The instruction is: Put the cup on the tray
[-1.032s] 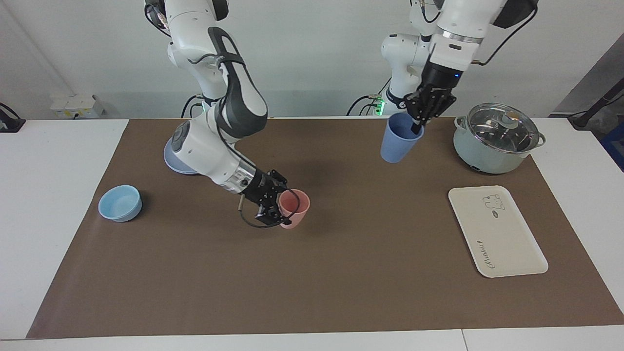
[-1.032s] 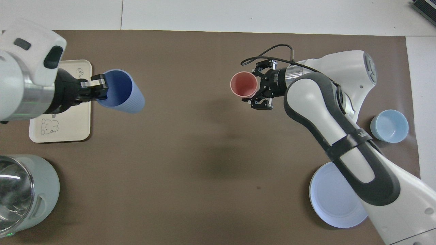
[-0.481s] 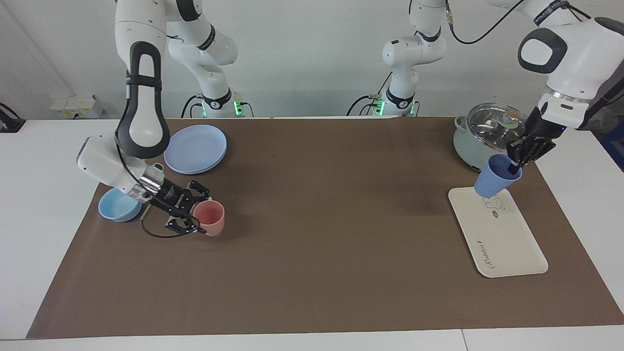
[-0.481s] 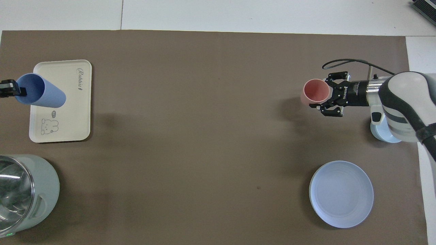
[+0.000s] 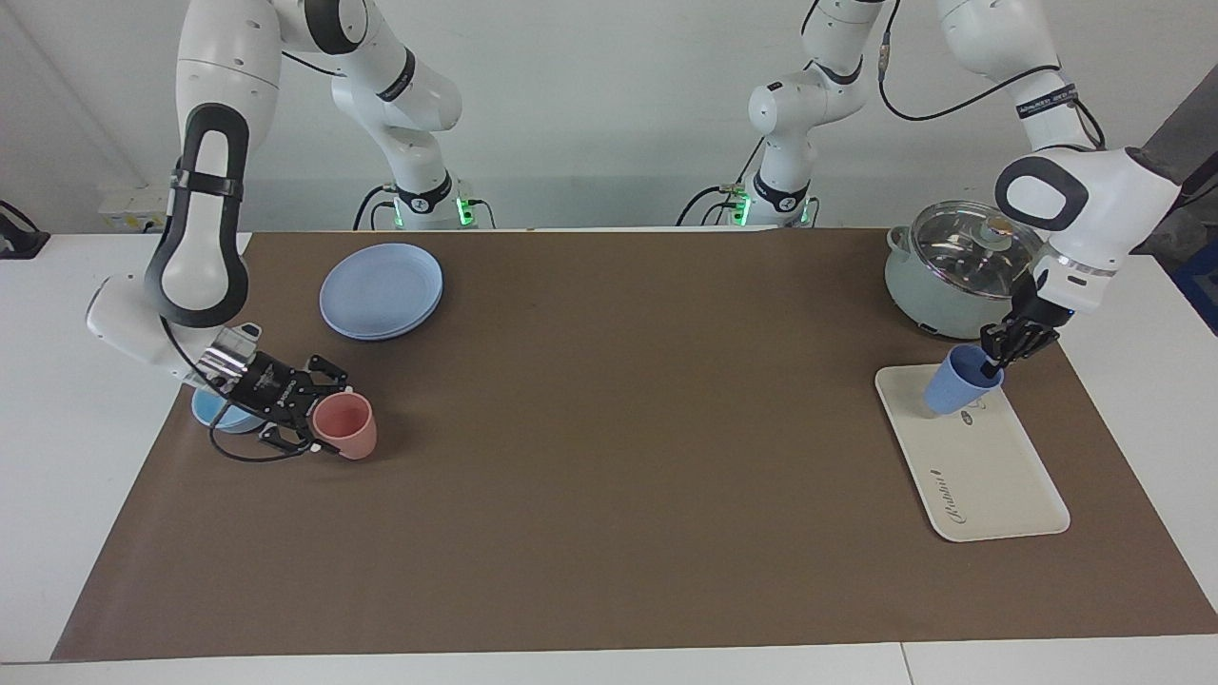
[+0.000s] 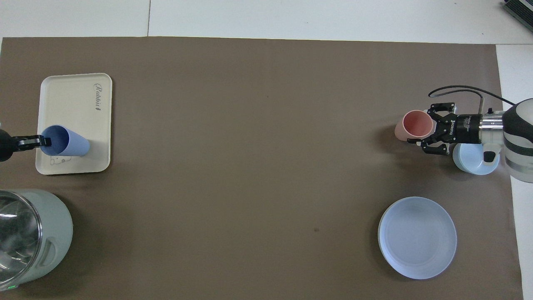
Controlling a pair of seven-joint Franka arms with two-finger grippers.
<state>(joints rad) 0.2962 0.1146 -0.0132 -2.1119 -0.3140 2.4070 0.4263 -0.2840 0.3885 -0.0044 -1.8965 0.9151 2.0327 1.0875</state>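
Note:
The periwinkle-blue cup (image 5: 954, 384) (image 6: 68, 144) hangs tilted in my left gripper (image 5: 996, 361) (image 6: 43, 141), which is shut on its rim. The cup's base is at the surface of the cream tray (image 5: 990, 480) (image 6: 70, 100), over the bear drawing at the end nearer to the robots; I cannot tell whether it touches. My right gripper (image 5: 324, 423) (image 6: 429, 129) is low at the right arm's end of the table, closed around the body of the salmon-pink cup (image 5: 347, 428) (image 6: 412, 126).
A light-blue bowl (image 5: 211, 414) (image 6: 472, 160) sits beside the pink cup, partly under the right wrist. A round blue plate (image 5: 381, 290) (image 6: 417, 237) lies nearer to the robots. A lidded green pot (image 5: 961, 271) (image 6: 29, 237) stands near the tray. A brown mat (image 5: 618, 428) covers the table.
My left gripper has carried the blue cup over to the tray and lowered it onto its near end. My right gripper has moved the pink cup toward the bowl.

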